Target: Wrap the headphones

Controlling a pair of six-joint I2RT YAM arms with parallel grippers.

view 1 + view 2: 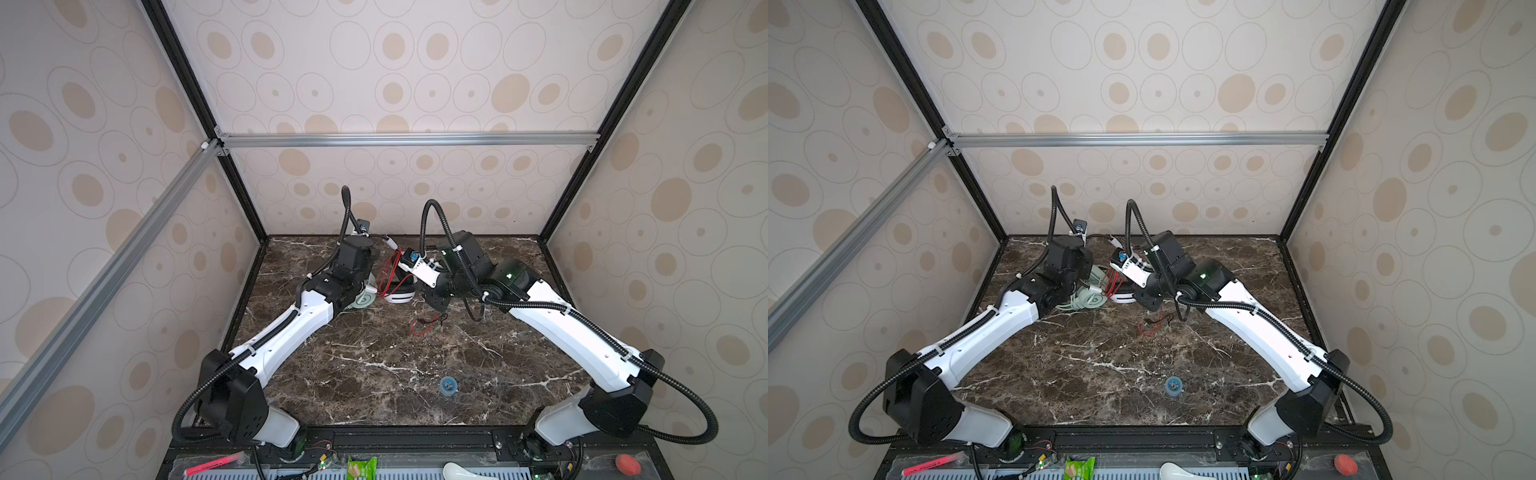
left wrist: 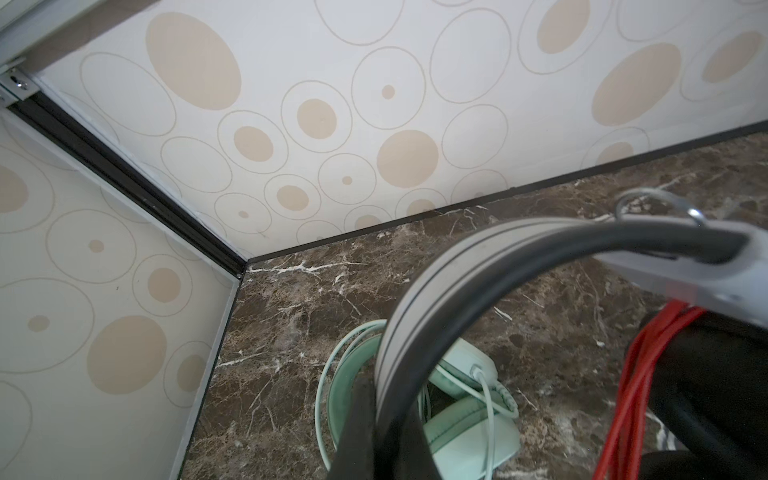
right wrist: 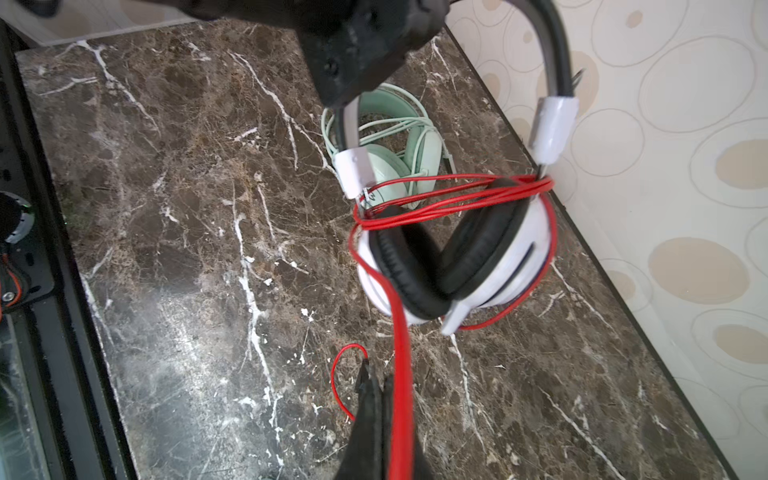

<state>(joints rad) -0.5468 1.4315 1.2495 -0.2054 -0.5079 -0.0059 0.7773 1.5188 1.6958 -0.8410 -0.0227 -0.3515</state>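
- The left tool (image 2: 385, 430) is clamped on the headband of the white-and-black headset (image 3: 453, 253), holding it upright near the back of the tabletop (image 3: 187, 208).
- The right tool (image 3: 380, 409) is pinched shut on the red cord (image 3: 440, 203), and several turns already circle the yokes.
- A loose tail (image 1: 424, 326) lies on the tabletop, so winding looks unfinished.
- The mint headset (image 3: 390, 166) lies just behind, its cord apparently bundled.
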